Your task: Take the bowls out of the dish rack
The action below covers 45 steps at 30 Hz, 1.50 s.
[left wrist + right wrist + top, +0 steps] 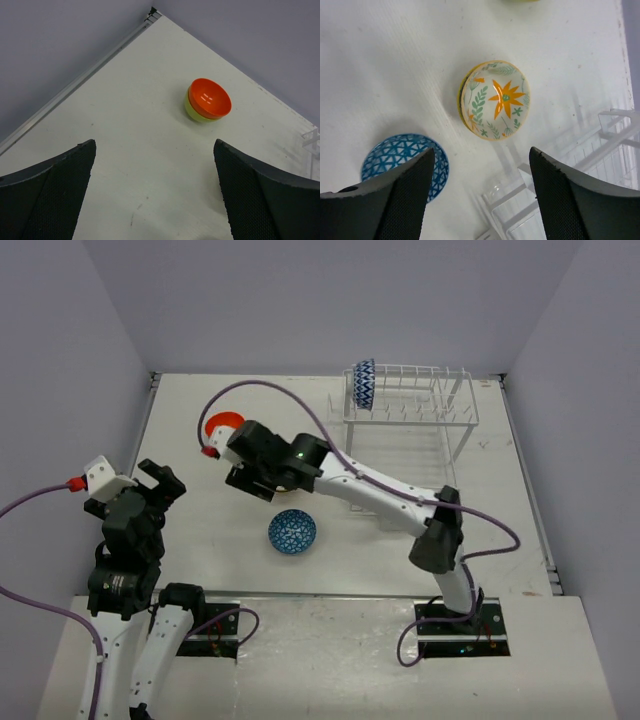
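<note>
The white wire dish rack (415, 410) stands at the back right, with a blue-white zigzag bowl (364, 384) upright in its top row. A blue triangle-patterned bowl (292, 532) sits on the table and also shows in the right wrist view (402, 160). My right gripper (252, 483) is open and empty above a green-white leaf bowl with an orange flower (495, 100), which rests on the table. An orange bowl (210, 97) sits nested in a lime-green bowl (192, 112). My left gripper (155, 192) is open and empty at the left.
The rack's lower corner (555, 200) lies just beside my right gripper's (482, 195) fingers. The table's back-left edge rail (75, 82) runs along the wall. The right arm stretches across the table from its base (455, 615).
</note>
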Each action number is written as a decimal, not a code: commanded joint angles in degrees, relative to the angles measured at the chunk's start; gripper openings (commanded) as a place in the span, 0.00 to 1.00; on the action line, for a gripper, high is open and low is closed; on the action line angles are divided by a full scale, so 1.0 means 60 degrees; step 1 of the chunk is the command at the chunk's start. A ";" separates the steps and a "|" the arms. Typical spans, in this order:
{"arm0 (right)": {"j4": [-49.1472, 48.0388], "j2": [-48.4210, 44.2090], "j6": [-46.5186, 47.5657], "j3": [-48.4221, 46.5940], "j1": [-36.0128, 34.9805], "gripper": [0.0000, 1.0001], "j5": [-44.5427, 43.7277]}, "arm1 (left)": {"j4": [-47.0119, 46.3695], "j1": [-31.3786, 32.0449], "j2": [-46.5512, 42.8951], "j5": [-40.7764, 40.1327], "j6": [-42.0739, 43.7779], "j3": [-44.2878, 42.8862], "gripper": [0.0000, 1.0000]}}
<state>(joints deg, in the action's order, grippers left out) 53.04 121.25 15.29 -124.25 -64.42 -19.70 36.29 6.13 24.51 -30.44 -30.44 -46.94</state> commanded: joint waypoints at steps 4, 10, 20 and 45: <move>-0.2575 -0.5056 -0.2589 0.2069 0.1827 0.99 0.2545 | -0.0511 0.0018 0.0133 0.0455 0.0311 0.0073 1.00; -0.5117 -0.8314 -0.5711 0.5779 0.6806 0.99 0.5929 | -0.0995 0.0018 0.1333 0.2024 0.0883 0.0221 1.00; -0.7462 -0.6163 -0.6971 0.6032 1.0165 0.68 1.3654 | -0.1492 0.0018 0.2125 0.3636 0.1264 0.0469 1.00; -1.0979 -0.2368 -0.9814 0.4991 0.9888 0.36 1.5720 | -0.1581 0.0018 0.2697 0.4311 0.1454 0.0455 1.00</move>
<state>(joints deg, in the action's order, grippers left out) -7.44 106.30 -40.21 -92.60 -4.01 71.55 29.41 6.13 40.88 -5.52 -22.94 -44.14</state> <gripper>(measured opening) 0.374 0.997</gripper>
